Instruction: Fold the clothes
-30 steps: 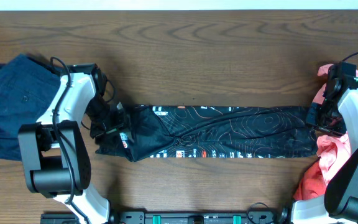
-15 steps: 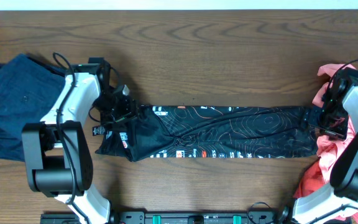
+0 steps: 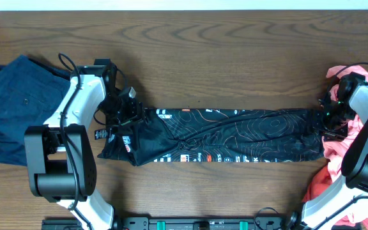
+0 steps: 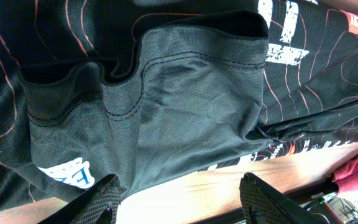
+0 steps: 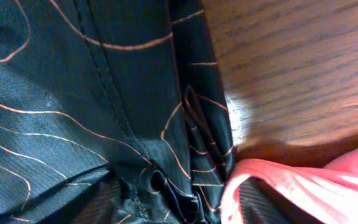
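The black jersey [image 3: 229, 137] with orange-white contour lines lies stretched in a long band across the table. My left gripper [image 3: 131, 114] is open and empty over its left end. In the left wrist view the jersey [image 4: 185, 93] fills the frame above the spread fingers [image 4: 104, 202], with the left gripper [image 4: 182, 202] over the fabric. My right gripper [image 3: 328, 118] sits at the jersey's right end. In its wrist view the jaws stand apart around the bunched jersey edge [image 5: 166, 180], and the right gripper [image 5: 182, 202] is not clamped on it.
Navy-blue trousers [image 3: 11, 108] lie heaped at the left edge. The coral-pink garment [image 3: 337, 163] lies at the right edge beside the jersey's end and also shows in the right wrist view [image 5: 303, 186], draped over one finger. The wooden table [image 3: 222, 57] extends behind.
My left gripper moved toward the far side and right over the jersey's left end. My right gripper moved down to the table at the right end.
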